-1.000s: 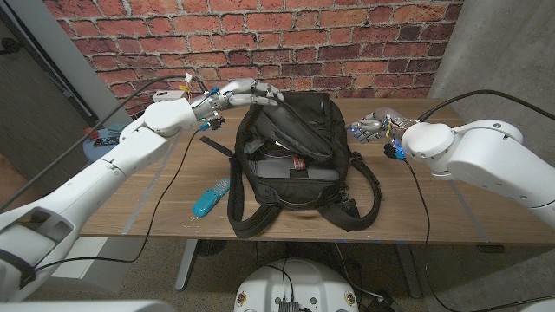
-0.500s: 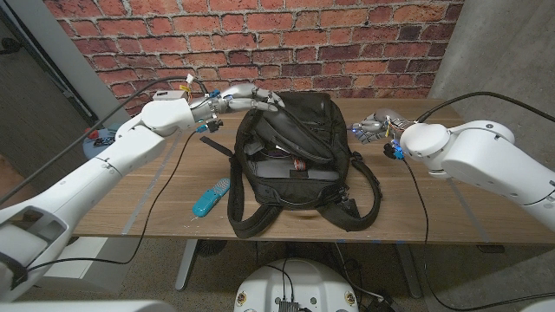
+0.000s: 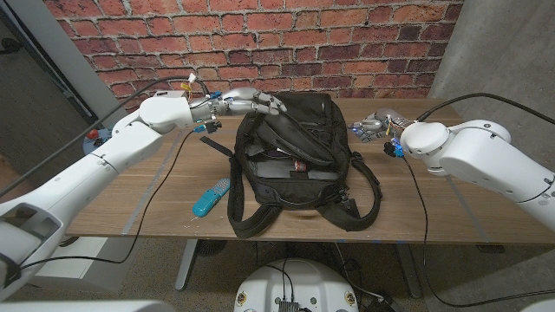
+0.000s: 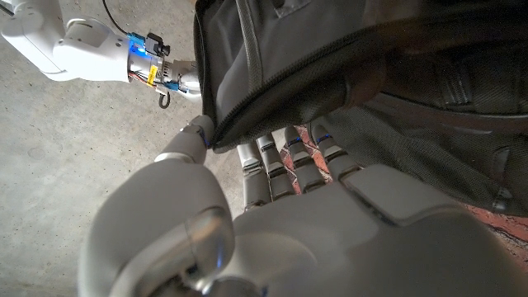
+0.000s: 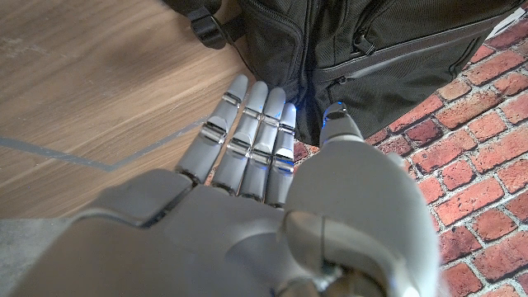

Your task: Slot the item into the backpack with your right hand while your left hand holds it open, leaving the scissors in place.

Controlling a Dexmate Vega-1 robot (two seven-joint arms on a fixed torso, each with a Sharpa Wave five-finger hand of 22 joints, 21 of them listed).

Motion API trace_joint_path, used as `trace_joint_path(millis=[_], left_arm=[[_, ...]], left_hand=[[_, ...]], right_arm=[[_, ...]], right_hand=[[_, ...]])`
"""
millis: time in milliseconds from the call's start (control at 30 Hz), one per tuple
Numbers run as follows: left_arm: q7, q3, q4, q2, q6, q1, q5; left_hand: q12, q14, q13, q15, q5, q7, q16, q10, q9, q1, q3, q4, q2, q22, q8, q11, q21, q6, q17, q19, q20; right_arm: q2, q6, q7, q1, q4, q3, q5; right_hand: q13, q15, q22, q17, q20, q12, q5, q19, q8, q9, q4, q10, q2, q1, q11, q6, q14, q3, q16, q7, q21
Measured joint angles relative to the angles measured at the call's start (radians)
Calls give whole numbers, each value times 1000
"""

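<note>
Moved since earlier: left hand [image 3: 251, 100] has dropped slightly at the backpack's far rim, and the flap it holds sits a little lower; the right hand has barely shifted; scissors and bag body lie as they did.
Left hand grip: in the left wrist view the fingers [image 4: 285, 161] curl under the zippered edge of the flap with the thumb against its outer side, so the hand pinches the flap and keeps the mouth open.
Right hand: right hand [image 3: 375, 124] stands beside the bag's right side, near it but apart; in the right wrist view its fingers [image 5: 247, 132] reach out straight and close together, holding nothing.
Backpack: black backpack [image 3: 299, 160] lies on the wooden table [image 3: 156, 204], main compartment unzipped and gaping toward the camera.
Item: a flat dark object with a small red-marked piece beside it [image 3: 299, 163] shows inside the open mouth; I cannot tell exactly what it is, but it looks like the task's item.
Scissors: blue-handled scissors [image 3: 209, 198] lie on the table just left of the bag, untouched.
Done, as I judge: the slotting itself, since the right hand is empty and something sits inside.
Left, as I judge: little beyond releasing the flap and drawing both hands clear, keeping away from the scissors.
</note>
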Motion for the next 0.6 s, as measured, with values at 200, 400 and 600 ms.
trace_joint_path(millis=[200, 400, 600], left_arm=[[-31, 5, -11, 12, 19, -9, 0], [-74, 16, -28, 33, 48, -26, 0], [-102, 19, -44, 52, 67, -32, 1]], left_hand=[[-34, -64, -4, 17, -21, -6, -4, -62, -36, -42, -21, 7, -23, 0, -65, 17, -10, -77, -12, -28, 14], [-76, -135, -11, 42, -52, -22, -9, -133, -62, -63, -39, -3, -26, -3, -132, 41, -19, -165, -31, -60, 21], [-93, -159, -18, 52, -67, -30, -9, -153, -71, -67, -51, -7, -30, -3, -157, 50, -23, -196, -42, -71, 21]], right_arm=[[1, 8, 6, 1, 15, -1, -3], [3, 17, 11, 1, 25, -3, -6], [9, 23, 12, 2, 34, -6, -11]], right_hand=[[0, 0, 0, 0, 2, 0, 0, -10, 0, 0, -4, -5, 0, 0, 5, -2, 0, -1, 0, 2, -7], [2, 5, 0, 0, 0, 0, 0, -14, 0, 0, -4, -5, 3, -3, 5, -2, -5, -1, 0, 2, -7], [5, 2, 0, 0, 0, 0, 0, -14, 0, 0, -8, -5, 4, -4, 5, -2, -9, 2, 0, 2, -7]])
